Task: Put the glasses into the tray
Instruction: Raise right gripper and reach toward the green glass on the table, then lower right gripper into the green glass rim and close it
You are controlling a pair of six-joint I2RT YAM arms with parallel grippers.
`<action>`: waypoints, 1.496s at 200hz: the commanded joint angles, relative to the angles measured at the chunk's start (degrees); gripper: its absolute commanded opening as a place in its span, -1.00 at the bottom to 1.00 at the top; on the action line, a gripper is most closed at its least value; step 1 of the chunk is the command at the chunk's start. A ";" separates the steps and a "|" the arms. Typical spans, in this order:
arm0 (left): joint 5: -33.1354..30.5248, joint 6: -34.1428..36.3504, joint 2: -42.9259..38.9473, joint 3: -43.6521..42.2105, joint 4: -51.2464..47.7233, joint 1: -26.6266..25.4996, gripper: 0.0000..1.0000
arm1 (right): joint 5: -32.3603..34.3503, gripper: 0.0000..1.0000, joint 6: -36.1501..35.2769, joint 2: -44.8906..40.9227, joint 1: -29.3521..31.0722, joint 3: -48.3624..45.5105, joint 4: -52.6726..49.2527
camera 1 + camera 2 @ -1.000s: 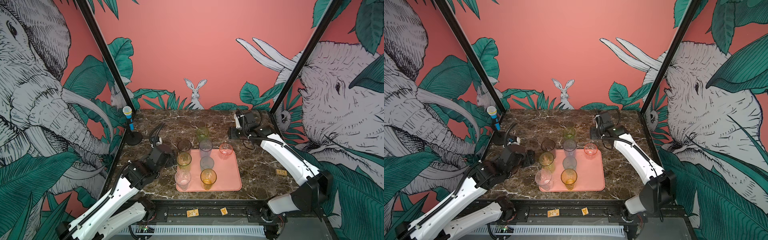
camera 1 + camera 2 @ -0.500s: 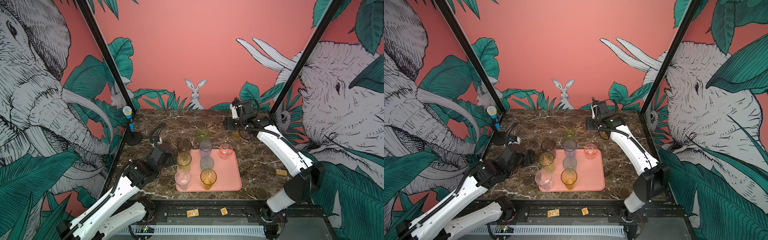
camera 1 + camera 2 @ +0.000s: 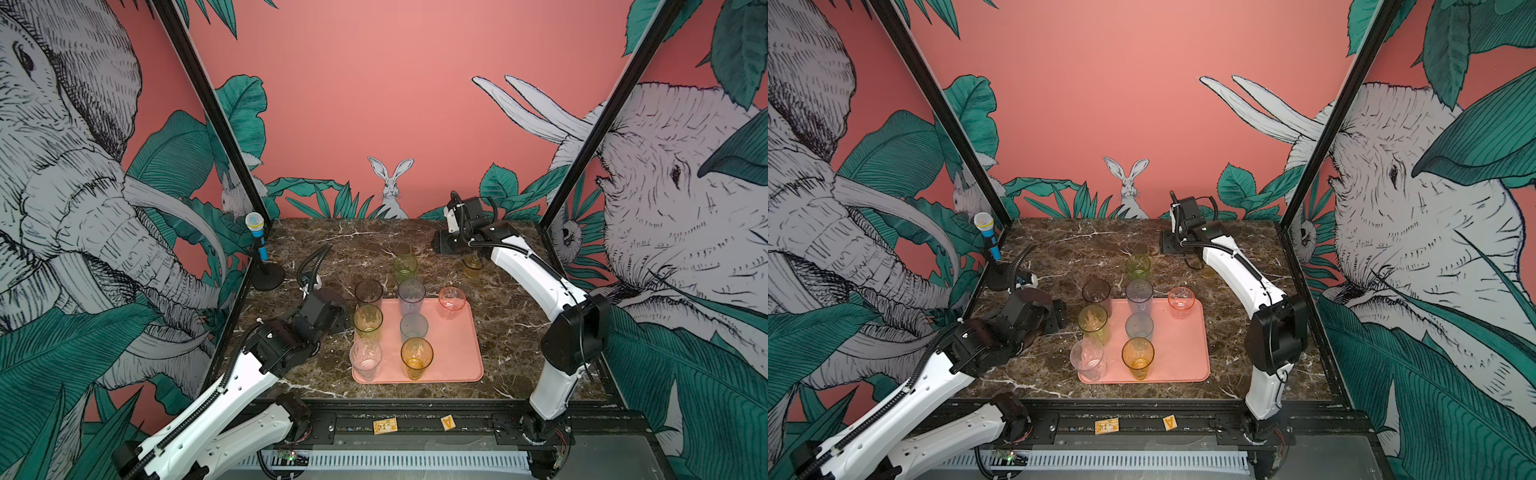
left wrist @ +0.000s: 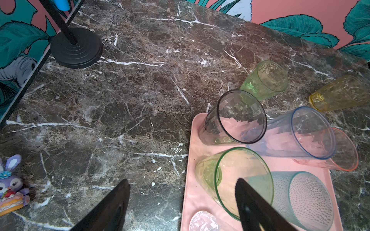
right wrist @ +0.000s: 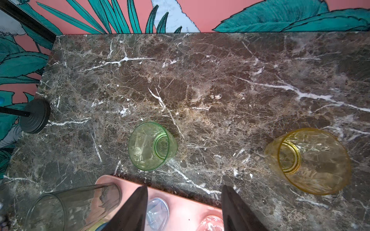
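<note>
Pink tray (image 3: 453, 353) near the desk's (image 3: 332, 241) front edge holds seven glasses (image 3: 417, 357), its front right corner bare. Green glass (image 3: 405, 268) and yellow glass (image 3: 473, 266) stand on open desk behind it. Left claw (image 4: 182, 181), by the tray's left rim, and right claw (image 5: 184, 187) both gape empty.

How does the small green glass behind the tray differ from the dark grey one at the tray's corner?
The small green glass is pale green and short; the dark grey glass is smoky and tall. The green one stands on the marble table beyond the tray; the grey one stands in the tray's far left corner. Both are see-through, upright, empty.
</note>
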 commanded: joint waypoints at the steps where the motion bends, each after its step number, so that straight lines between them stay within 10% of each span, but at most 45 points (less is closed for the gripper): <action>1: -1.99 -1.20 -0.41 0.61 -1.99 0.18 0.68 | -1.52 0.22 1.59 1.58 0.57 1.75 2.52; 299: -3.45 -3.50 7.22 1.46 1.09 0.18 0.67 | -3.44 0.20 0.98 18.20 4.39 5.42 9.15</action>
